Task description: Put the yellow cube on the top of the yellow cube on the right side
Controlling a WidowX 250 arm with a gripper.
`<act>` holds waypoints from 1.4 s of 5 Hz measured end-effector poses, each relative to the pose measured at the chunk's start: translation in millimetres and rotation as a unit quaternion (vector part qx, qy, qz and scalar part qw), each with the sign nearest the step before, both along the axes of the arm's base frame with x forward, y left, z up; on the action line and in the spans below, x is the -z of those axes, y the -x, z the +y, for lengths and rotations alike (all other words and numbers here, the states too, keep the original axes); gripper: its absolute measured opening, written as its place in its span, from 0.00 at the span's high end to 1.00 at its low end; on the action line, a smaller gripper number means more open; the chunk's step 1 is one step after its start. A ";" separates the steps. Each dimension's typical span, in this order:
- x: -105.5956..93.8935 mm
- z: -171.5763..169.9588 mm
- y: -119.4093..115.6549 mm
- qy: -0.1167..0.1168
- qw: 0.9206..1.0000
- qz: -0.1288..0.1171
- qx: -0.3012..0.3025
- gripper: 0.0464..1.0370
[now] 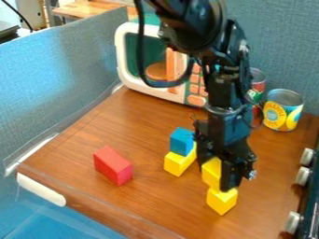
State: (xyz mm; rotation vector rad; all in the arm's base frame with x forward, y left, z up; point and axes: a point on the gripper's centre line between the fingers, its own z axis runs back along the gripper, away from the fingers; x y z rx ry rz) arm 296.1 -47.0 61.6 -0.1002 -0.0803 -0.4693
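In the camera view my gripper (215, 175) hangs over the near right part of the wooden tabletop (149, 122), closed on the upper yellow cube (211, 172); its fingers (231, 173) stand on either side of that cube, one to the left and far, one to the right and near. Below it sits the lower yellow cube (222, 201), resting on the wood; the two overlap in outline, the upper one a little left and far of the other, so I cannot tell whether they touch or a thin gap remains.

I judge the task close to its end: the cube is picked up and brought to its goal; what is left is to centre it if need be, settle it, let go and rise clear without tipping it.

My arm (193, 24) comes in from the top edge, bends at the wrist and drops almost straight down, fingertips pointing at the table; the upper yellow cube looks about level in my hold.

To the left stands a blue cube (181, 142) on top of a yellow block (177, 164); further left lies a red block (113, 165); a toy microwave (122, 58) and a can (283, 110) stand at the far side.
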 end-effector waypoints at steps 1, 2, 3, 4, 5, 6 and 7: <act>1.1 0.0 1.1 -0.004 1.000 0.005 -0.005 0.42; 1.2 3.1 1.2 -0.007 1.000 0.006 -0.009 0.42; 6.8 4.5 2.1 -0.013 1.000 0.015 -0.009 0.42; 6.5 4.4 0.2 -0.013 1.000 0.010 -0.011 0.42; 10.9 -1.4 -2.1 -0.014 1.000 0.013 -0.002 0.37; 10.2 -0.7 -2.8 -0.020 1.000 0.012 -0.009 0.09; 10.5 -1.1 -3.5 -0.018 1.000 0.009 -0.015 0.03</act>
